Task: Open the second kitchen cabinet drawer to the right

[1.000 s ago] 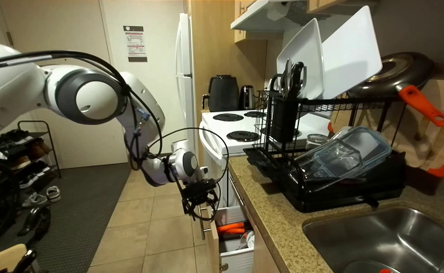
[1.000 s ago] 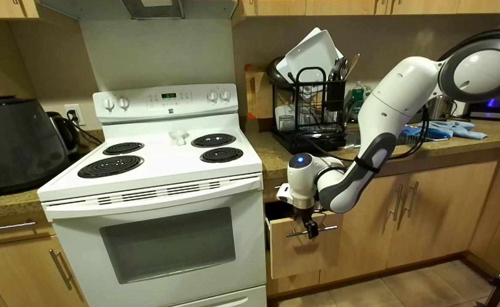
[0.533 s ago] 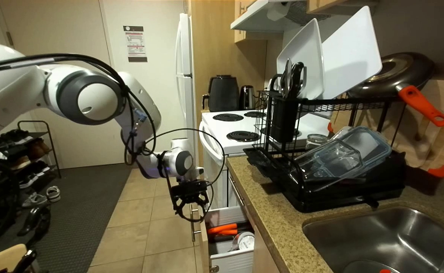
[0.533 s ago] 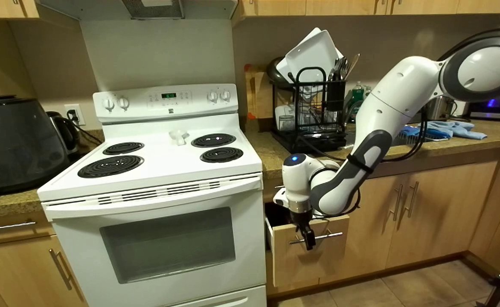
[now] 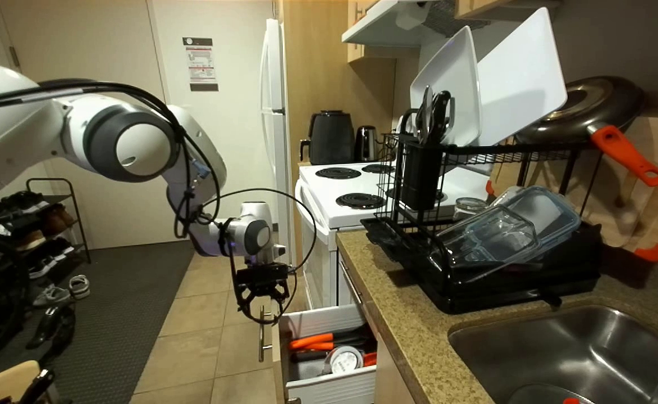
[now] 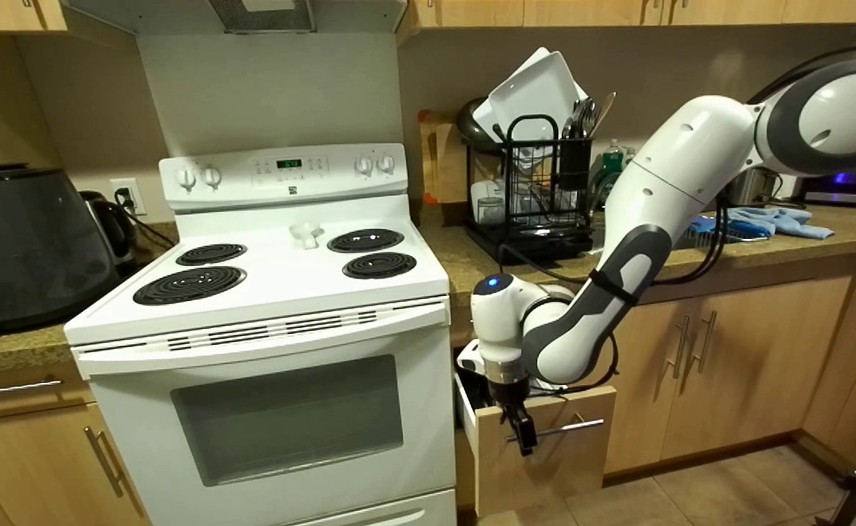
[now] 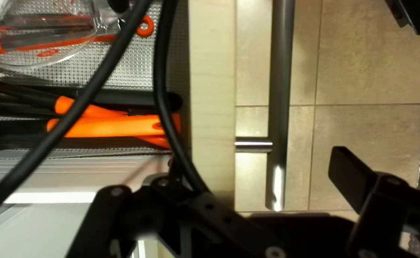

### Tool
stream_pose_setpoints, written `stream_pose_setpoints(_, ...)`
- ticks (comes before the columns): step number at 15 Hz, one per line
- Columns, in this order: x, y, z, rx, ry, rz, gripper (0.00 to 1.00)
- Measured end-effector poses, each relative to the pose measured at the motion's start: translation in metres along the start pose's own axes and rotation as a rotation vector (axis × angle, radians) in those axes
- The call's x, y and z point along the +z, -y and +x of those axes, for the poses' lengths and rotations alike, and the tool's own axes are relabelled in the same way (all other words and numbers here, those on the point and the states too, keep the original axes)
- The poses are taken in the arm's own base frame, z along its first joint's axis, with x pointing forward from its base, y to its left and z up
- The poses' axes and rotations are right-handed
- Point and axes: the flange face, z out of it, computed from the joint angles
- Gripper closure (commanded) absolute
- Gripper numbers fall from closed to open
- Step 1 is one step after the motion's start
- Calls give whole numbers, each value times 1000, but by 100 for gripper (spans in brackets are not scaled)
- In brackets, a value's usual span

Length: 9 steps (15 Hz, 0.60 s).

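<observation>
A: Where is the drawer (image 6: 552,467)?

B: Lower centre in both exterior views, standing well out from the cabinet (image 5: 387,365). In an exterior view it comes just right of the stove (image 6: 274,376). The wrist view shows orange-handled utensils (image 7: 113,127) inside it, on the left of the frame.

A: And the claw (image 6: 518,432)?

B: Fingers wide apart, not pinching the handle (image 7: 281,100). The outer finger (image 7: 351,179), lower right in the wrist view, is clear of it. The inner fingertip can't be made out properly; a cable (image 7: 161,82) crosses that spot.

A: So how does the drawer lie from the claw?

B: Beneath it and, in the wrist view, mostly toward the left. The handle runs top to bottom there, its free end at lower centre. The fingers part left and right, square across that long axis, so the front panel (image 7: 213,100) and the handle's end fall between them.

A: Which finger would do the pulling?

B: Probably the inner one, against the panel's back, since the outer one has nothing to draw on. Whether it touches is hidden. Any further pull should go toward the right edge of the wrist view, straight off the handle's line.

A: Is much left to do?

B: Yes, a good deal of the opening. The likelier trouble is leaving: with the panel between the fingers, a sideways exit could knock the drawer inward, so straight up looks safer.
</observation>
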Motion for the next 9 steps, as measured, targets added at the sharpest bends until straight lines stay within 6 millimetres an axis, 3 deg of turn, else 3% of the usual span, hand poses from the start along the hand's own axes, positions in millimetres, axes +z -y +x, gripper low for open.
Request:
stream_pose_setpoints(4,3,20,1,-18,29,25,0)
stream_pose_setpoints(9,8,51,-21,-53,84,56,0)
